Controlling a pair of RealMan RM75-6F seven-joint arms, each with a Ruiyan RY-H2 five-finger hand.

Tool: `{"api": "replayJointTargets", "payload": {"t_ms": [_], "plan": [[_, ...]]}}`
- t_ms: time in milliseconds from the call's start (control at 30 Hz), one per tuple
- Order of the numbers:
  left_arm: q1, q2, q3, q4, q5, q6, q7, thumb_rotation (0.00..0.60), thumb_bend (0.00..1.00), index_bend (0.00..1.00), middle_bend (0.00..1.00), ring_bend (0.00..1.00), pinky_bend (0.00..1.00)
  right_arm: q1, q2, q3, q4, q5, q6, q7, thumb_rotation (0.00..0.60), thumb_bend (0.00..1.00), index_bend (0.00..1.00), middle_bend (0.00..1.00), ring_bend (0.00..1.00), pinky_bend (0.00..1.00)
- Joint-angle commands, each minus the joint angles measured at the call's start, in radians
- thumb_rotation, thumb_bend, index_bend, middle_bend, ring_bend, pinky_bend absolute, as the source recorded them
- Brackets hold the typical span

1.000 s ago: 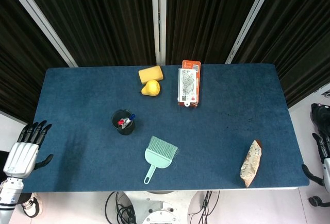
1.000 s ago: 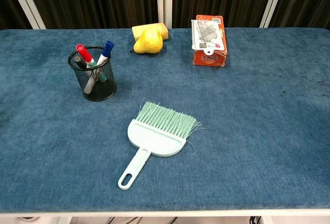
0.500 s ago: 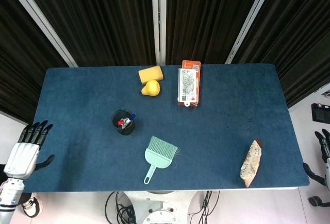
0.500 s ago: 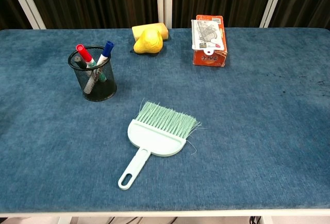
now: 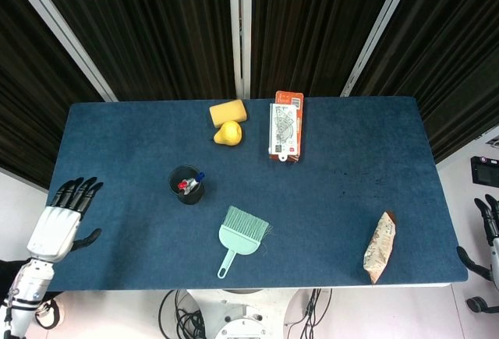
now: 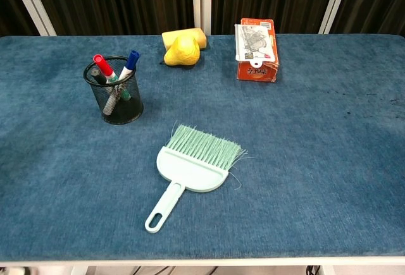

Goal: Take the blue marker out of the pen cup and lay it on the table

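A black mesh pen cup (image 5: 187, 185) (image 6: 114, 90) stands left of the table's middle. A blue-capped marker (image 5: 198, 177) (image 6: 130, 61) leans out of it on the right side, beside a red-capped marker (image 6: 101, 66). My left hand (image 5: 61, 218) hovers over the table's left front edge, fingers spread and empty, well left of the cup. Only a sliver of my right hand (image 5: 490, 234) shows at the head view's right border, off the table. Neither hand appears in the chest view.
A mint hand brush (image 5: 239, 236) (image 6: 188, 170) lies in front of the cup. A yellow sponge and yellow pear-shaped toy (image 5: 228, 132) (image 6: 180, 50) sit at the back, an orange carded package (image 5: 285, 126) (image 6: 255, 48) beside them. A snack bag (image 5: 380, 246) lies front right.
My left hand has moved right and slightly forward, onto the table's left edge. My right hand has barely moved at the right border.
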Motion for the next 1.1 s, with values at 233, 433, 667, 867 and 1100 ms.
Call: {"api": "replayJointTargets", "payload": {"t_ms": [233, 433, 667, 867, 1100], "plan": [[-0.152, 0.017, -0.129, -0.267, -0.125, -0.164, 0.225, 0.600, 0.22, 0.16, 0.16, 0.04, 0.17, 0.006, 0.009, -0.001, -0.021, 0.015, -0.024, -0.009, 0.600, 0.18, 0.00, 0.00, 0.00, 0.00], [-0.293, -0.037, -0.233, -0.449, -0.470, -0.275, 0.539, 0.600, 0.22, 0.24, 0.21, 0.04, 0.14, 0.005, 0.026, 0.001, -0.052, 0.009, -0.014, -0.029, 0.600, 0.18, 0.00, 0.00, 0.00, 0.00], [-0.476, -0.155, -0.316, -0.482, -0.859, -0.227, 0.782, 0.600, 0.20, 0.24, 0.21, 0.06, 0.15, -0.001, 0.049, 0.005, -0.079, 0.014, -0.003, -0.036, 0.600, 0.18, 0.00, 0.00, 0.00, 0.00], [-0.593, -0.248, -0.350, -0.439, -0.992, -0.155, 0.861, 0.600, 0.20, 0.23, 0.22, 0.06, 0.15, -0.001, 0.055, 0.006, -0.083, 0.026, -0.010, -0.029, 0.600, 0.18, 0.00, 0.00, 0.00, 0.00], [-0.689, -0.318, -0.357, -0.359, -1.091, -0.148, 0.890, 0.600, 0.20, 0.24, 0.23, 0.06, 0.15, 0.001, 0.052, 0.003, -0.079, 0.040, -0.030, -0.024, 0.600, 0.18, 0.00, 0.00, 0.00, 0.00]]}}
